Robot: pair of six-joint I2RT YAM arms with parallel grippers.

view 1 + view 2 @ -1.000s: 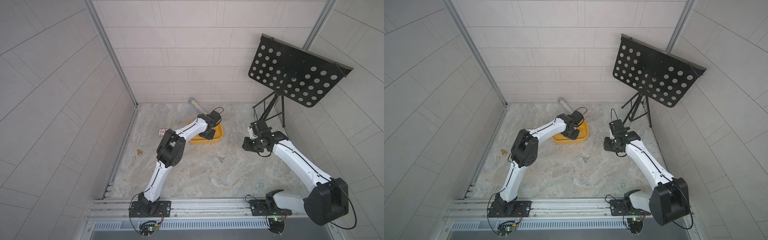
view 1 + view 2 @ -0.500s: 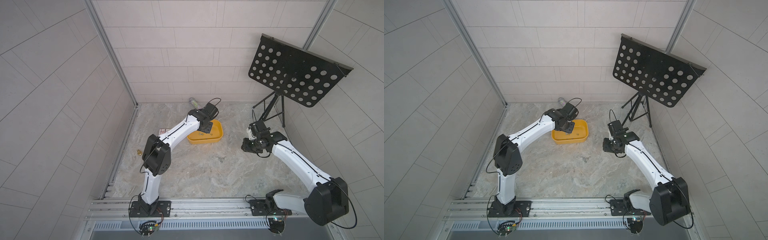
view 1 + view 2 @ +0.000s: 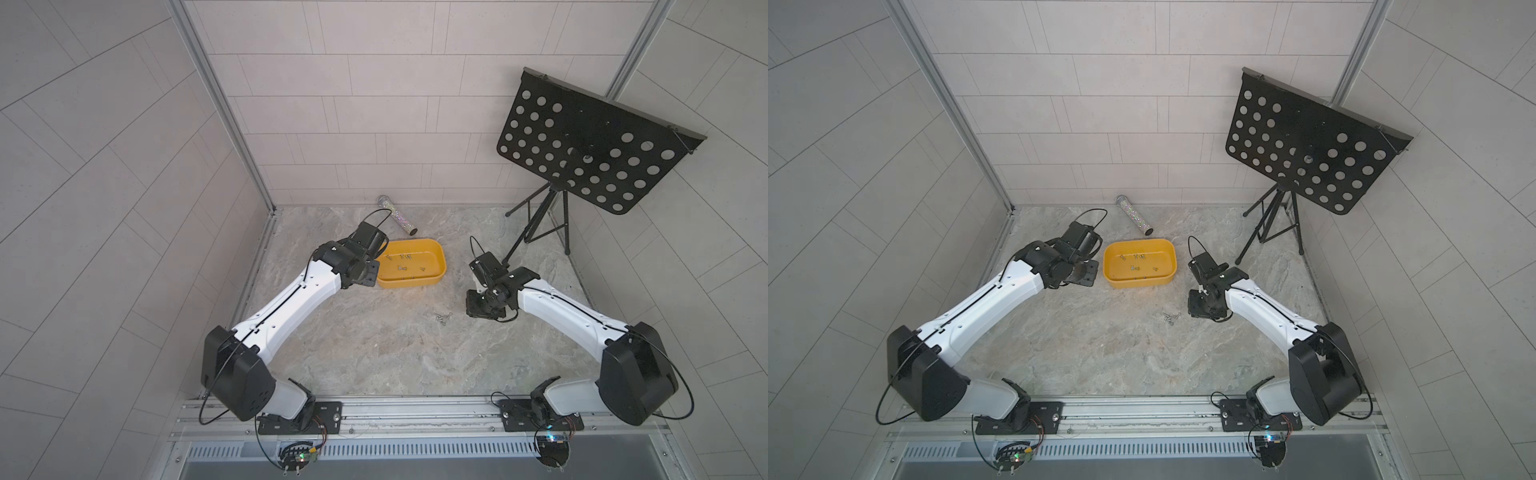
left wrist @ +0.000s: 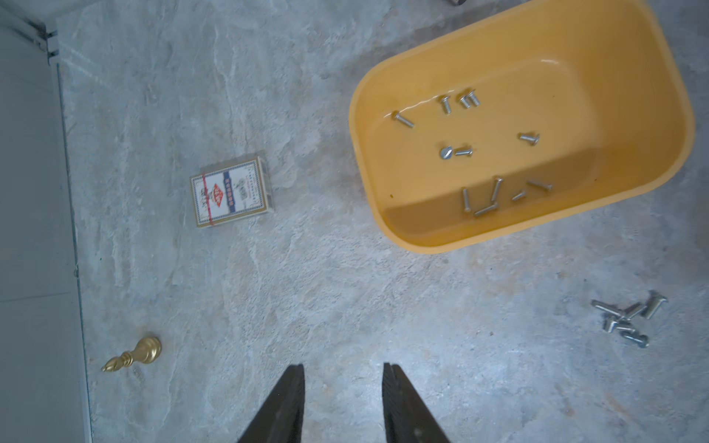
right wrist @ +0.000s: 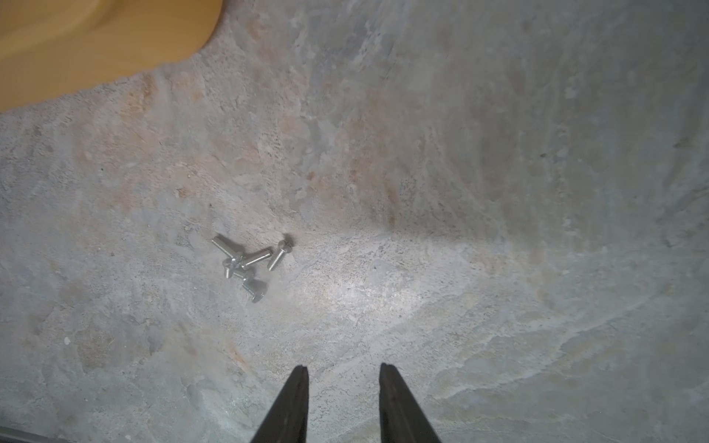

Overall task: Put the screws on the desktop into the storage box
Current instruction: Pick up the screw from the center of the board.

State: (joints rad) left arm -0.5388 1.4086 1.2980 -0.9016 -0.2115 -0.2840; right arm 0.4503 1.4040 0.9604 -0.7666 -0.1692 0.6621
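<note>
Right, start with the desk (image 3: 374, 357), the marbled slab that carries everything, and take your bearings from the yellow storage box (image 3: 411, 283) sitting toward its back half. The black perforated music stand (image 3: 590, 145) rises well off the box's right end, in the far corner.

Your left hand (image 4: 342, 366) hangs just off the box's left end. Its fingers are parted by a modest gap, nothing between them, and they are clear of the desk. Your right hand (image 5: 344, 367) sits apart from the box, out past its front right corner, showing the same modest gap and just as empty.

A glittery tube (image 3: 397, 215) lies at a slant just behind the box, near the back wall. Off the box's left end you have a small printed card box (image 4: 231, 190) lying flat. Farther from the box on that same side, by the wall's edge, a little brass piece (image 4: 134, 354) lies on its side.

Now the screws (image 4: 456, 152). A dozen or so are scattered over the box's floor, some singly, some in a loose cluster by one long wall. A handful more lie in a small heap (image 5: 245, 264) on the desk beyond the box's front right corner, between the box and your right hand and touching neither.
</note>
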